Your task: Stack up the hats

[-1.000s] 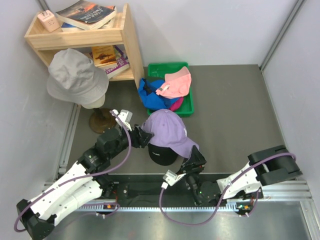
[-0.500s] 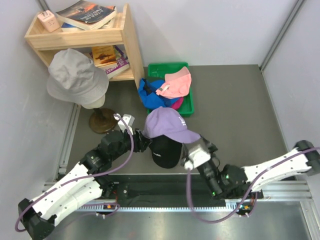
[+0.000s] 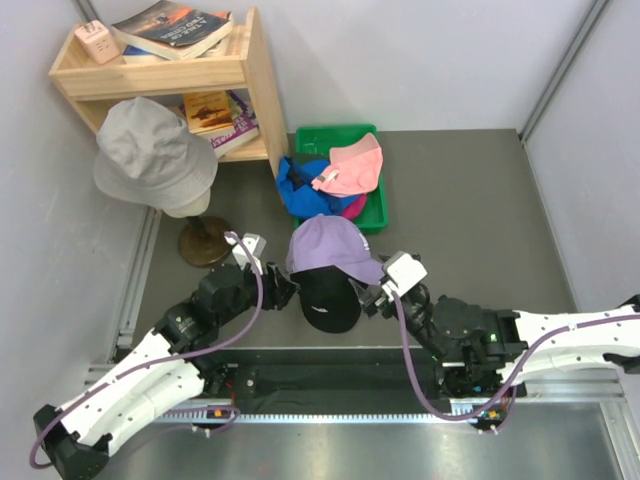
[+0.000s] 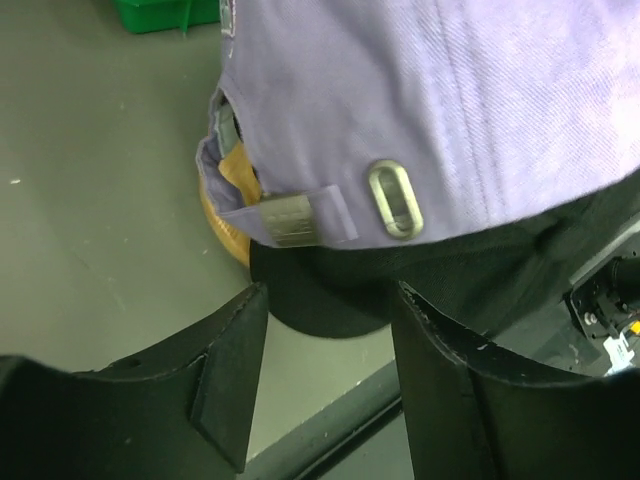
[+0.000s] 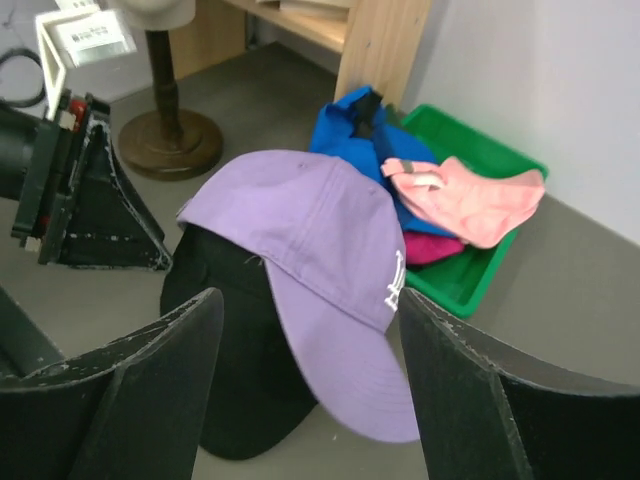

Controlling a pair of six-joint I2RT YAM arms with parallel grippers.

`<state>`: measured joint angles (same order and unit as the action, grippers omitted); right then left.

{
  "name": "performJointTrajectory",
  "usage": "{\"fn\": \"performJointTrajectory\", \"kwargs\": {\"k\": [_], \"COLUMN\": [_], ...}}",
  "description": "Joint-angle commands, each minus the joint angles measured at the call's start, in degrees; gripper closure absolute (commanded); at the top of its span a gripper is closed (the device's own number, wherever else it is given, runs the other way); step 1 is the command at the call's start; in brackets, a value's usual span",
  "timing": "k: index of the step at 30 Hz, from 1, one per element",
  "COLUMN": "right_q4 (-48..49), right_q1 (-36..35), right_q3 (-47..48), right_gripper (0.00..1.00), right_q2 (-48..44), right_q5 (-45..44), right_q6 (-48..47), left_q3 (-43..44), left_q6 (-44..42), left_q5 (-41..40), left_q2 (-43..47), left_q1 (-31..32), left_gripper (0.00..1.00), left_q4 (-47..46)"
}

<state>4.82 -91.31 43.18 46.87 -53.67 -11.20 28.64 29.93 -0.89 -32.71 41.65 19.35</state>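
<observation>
The lavender cap (image 3: 330, 250) is now sitting on the black cap (image 3: 326, 303) — left fingers (image 4: 230, 380) and right fingers (image 5: 150, 390), flanking the black cap, are part open and empty; stacking is advancing.

The top camera hangs high over the 6 o'clock edge of the table (image 3: 470, 210), looking steeply down across all of it. The left wrist camera faces 3 o'clock, pressed close to the lavender cap (image 4: 450, 110) (its fabric fills much of the frame). The right wrist camera, farther back, faces 10 o'clock. All three share that cap atop the black cap (image 3: 325, 305).
</observation>
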Motion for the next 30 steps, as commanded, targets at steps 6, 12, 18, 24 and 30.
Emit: {"fn": "performJointTrajectory", "kwargs": {"k": [6, 12, 18, 24, 30], "right_q4": [-12.37, -10.71, -13.69, -16.33, -17.30], "right_q1": [17.09, 23.89, 25.74, 26.35, 27.58], "right_q3": [12.97, 16.93, 23.60, 25.55, 25.64], "right_gripper": [0.30, 0.33, 0.37, 0.43, 0.52], "right_q2": [6.73, 12.62, 20.97, 26.25, 28.27], "right_q5": [21.21, 29.67, 31.00, 25.99, 24.49], "right_q6": [21.04, 22.98, 22.28, 21.75, 22.19], "left_q3": [10.02, 14.25, 15.30, 14.78, 14.95], "left_q6": [-3.21, -5.15, -5.50, -5.15, -5.23], "left_q5": [-5.35, -9.22, -9.40, -9.40, -9.75], "left_q2": [4.32, 1.78, -1.92, -4.82, -6.23], "left_q1": [-0.25, -0.25, -0.25, -0.25, -0.25], "left_gripper": [0.27, 0.24, 0.21, 0.21, 0.20], "left_q4": [6.92, 6.93, 3.85, -0.54, -2.92]}}
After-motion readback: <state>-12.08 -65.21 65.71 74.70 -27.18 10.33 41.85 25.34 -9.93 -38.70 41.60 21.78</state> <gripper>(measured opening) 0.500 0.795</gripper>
